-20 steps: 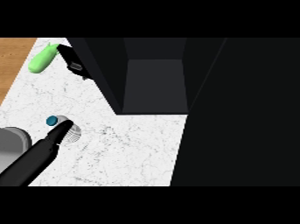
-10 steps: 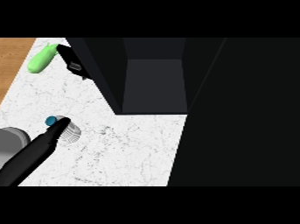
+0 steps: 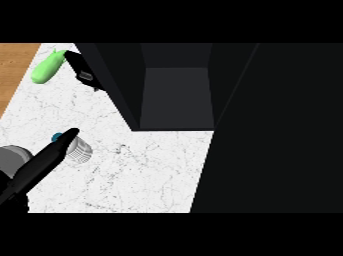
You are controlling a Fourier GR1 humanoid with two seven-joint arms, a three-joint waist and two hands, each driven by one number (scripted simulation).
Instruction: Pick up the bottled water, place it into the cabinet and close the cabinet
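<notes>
— Where is the bottled water (image 3: pixel 76 150)?

— On my marble worktop (image 3: pixel 152 175), low at the left, well apart from the open cabinet (image 3: pixel 175 95).

— And your left robot hand (image 3: pixel 45 162)?

— Its straight fingers lie against the bottle, not curled round it. A green object (image 3: pixel 47 66) sits at the far left corner.

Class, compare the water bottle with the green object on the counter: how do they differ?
The water bottle is clear with a blue cap; the green object is solid light green. The bottle sits near the counter's front with the left hand over it; the green object lies untouched at the far left. Both rest on the white marble counter.
</notes>
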